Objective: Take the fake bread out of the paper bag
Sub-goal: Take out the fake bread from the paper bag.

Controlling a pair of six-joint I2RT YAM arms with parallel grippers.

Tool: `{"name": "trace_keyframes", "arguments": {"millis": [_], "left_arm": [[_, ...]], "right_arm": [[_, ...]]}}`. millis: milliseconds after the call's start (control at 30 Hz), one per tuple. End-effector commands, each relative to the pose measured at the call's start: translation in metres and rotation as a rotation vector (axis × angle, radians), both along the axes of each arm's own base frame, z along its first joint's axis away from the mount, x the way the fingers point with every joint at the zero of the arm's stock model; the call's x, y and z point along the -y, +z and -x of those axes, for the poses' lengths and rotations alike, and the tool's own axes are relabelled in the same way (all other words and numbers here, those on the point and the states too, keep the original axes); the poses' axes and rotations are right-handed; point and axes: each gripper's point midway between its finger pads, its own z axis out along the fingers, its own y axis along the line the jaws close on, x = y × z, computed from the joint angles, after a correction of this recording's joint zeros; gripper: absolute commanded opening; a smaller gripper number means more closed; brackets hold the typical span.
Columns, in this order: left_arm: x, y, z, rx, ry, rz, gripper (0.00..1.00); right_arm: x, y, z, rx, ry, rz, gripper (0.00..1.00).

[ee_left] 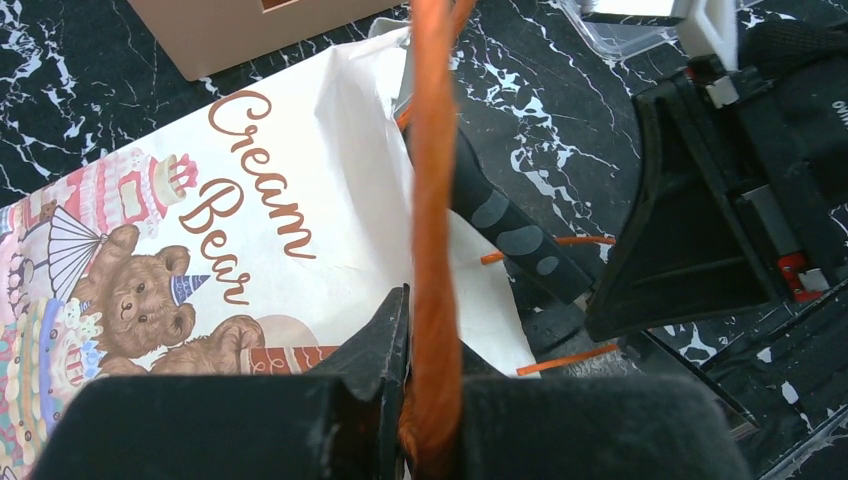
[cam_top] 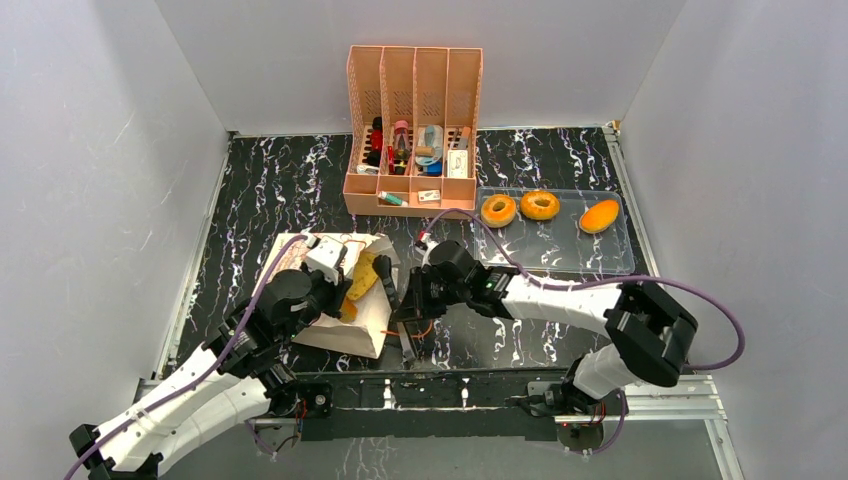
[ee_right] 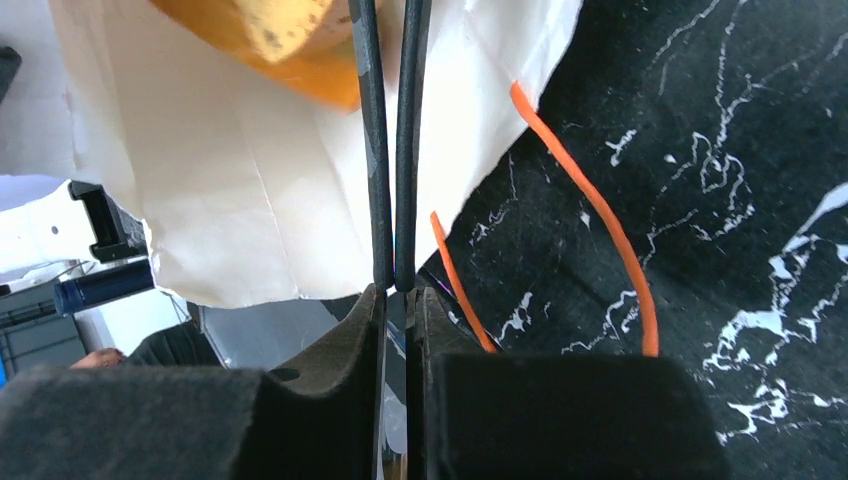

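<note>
The paper bag (cam_top: 340, 335) lies on its side at the front left, its printed bear face (ee_left: 150, 290) turned up. A long orange loaf of fake bread (cam_top: 362, 278) pokes out of its mouth and shows at the top of the right wrist view (ee_right: 270, 30). My left gripper (cam_top: 335, 290) is shut on the bag's orange cord handle (ee_left: 432, 150). My right gripper (cam_top: 398, 319) is shut on a pair of black tongs, their thin arms close together across the white paper (ee_right: 250, 180) at the mouth. Whether paper is pinched between them does not show.
A clear tray (cam_top: 560, 255) at the back right holds two golden rings (cam_top: 498, 210) (cam_top: 540, 205) and an orange oval bun (cam_top: 599, 215). A pink slotted organiser (cam_top: 413, 130) stands at the back centre. The bag's other orange cord (ee_right: 600, 220) handle lies on the black marble table.
</note>
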Motion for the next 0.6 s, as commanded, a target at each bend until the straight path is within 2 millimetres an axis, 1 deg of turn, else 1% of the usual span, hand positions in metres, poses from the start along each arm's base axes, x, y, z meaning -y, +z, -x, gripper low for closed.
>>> {"name": "trace_keyframes", "arguments": {"millis": [0,133,333,433,567], "left_arm": [[-0.004,0.022,-0.004,0.051,0.022,0.017,0.00],[-0.005,0.022,-0.008,0.048,0.053,0.018,0.00],[0.000,0.017,-0.016,0.039,0.073,0.013,0.00],[0.000,0.016,-0.020,0.036,0.094,0.005,0.00],[-0.003,0.014,-0.025,0.036,0.125,-0.012,0.00]], "right_arm": [[0.009,0.015,-0.007,0.059,-0.040,-0.023,0.00],[0.021,0.019,-0.007,0.084,-0.057,-0.003,0.00],[0.046,0.023,-0.016,0.128,-0.144,0.040,0.00],[0.057,0.028,-0.021,0.153,-0.189,0.049,0.00],[0.073,0.029,-0.026,0.164,-0.251,0.070,0.00]]}}
